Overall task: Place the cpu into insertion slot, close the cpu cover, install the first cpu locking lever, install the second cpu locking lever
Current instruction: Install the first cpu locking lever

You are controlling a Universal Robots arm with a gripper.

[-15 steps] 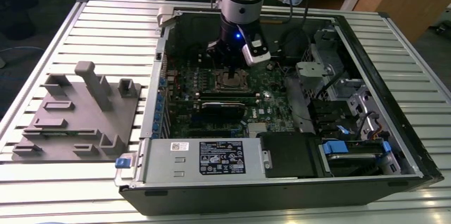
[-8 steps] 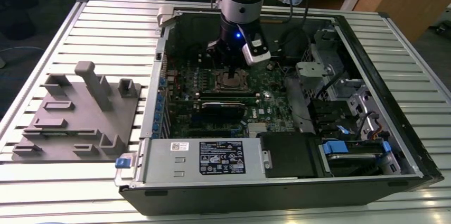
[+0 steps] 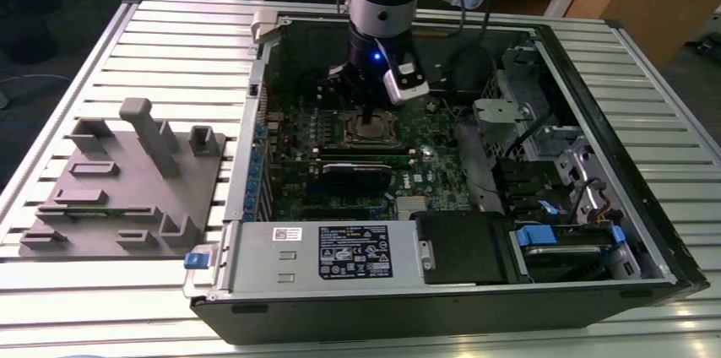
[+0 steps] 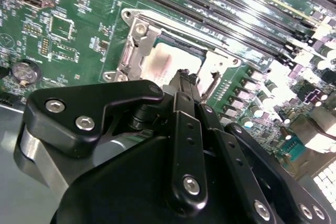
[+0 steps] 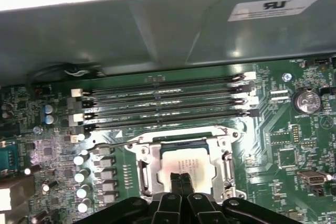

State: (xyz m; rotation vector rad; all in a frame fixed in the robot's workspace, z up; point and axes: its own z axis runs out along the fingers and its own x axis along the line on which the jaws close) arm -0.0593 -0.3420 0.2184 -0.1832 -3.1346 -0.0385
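Observation:
The cpu (image 5: pixel 185 162) shows its pale silver top inside the insertion slot (image 5: pixel 181 142) on the green motherboard, and also appears in the second wrist view (image 4: pixel 167 61). The cpu cover (image 5: pixel 144 167), a metal frame with a cut-out centre, lies down around the chip (image 4: pixel 134 51). A thin metal locking lever (image 5: pixel 113 144) runs out from one corner of the socket. My gripper (image 5: pixel 181 180) is shut, its two black fingertips pressed together with nothing between them, right at the chip's near edge (image 4: pixel 184 80). In the exterior view the gripper (image 3: pixel 367 120) hangs straight over the socket.
Long black memory slots (image 5: pixel 168 103) run just beyond the socket, with the case wall (image 5: pixel 157 24) behind them. Capacitors (image 5: pixel 84 174) line one side. A black card (image 3: pixel 358 174), the power supply (image 3: pixel 327 257) and a drive cage (image 3: pixel 541 130) fill the open case. A grey fixture (image 3: pixel 124 189) sits on the table.

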